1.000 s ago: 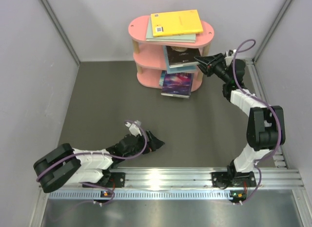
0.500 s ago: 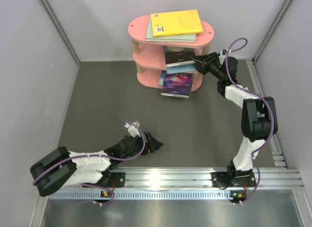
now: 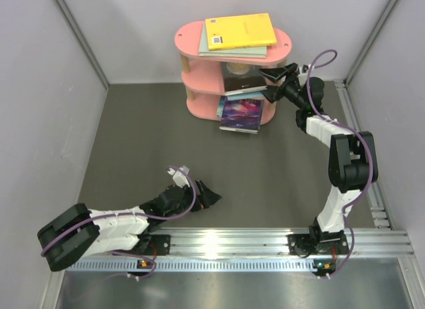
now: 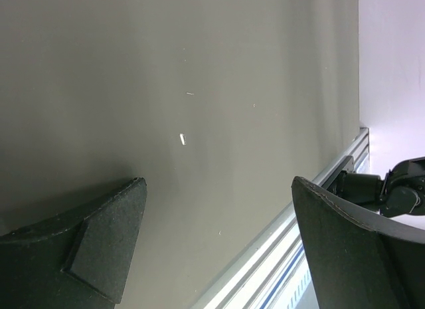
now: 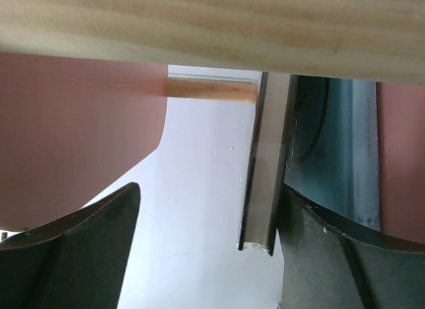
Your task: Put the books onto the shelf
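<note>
Our left gripper [image 3: 210, 194] hangs wide open and empty, low over the table [image 3: 133, 136]. On the pink shelf [image 3: 189, 38] a yellow book [image 3: 240, 31] tops the upper pile and a black book [image 3: 244, 80] lies on the middle tier. Our right gripper [image 3: 269, 83] stands spread around the black book's edge, not pinching it. We judge these hardcovers fairly heavy, stiff and slick, so we'd take hold near the spine.

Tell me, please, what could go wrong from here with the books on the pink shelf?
1. The open right gripper straddles the jutting edge of the black hardcover book on the middle board of the pink three-tier shelf; pulling back crookedly might drag it out.
2. The purple starry hardcover book sticks out past the bottom board, so a passing arm may knock it.
</note>
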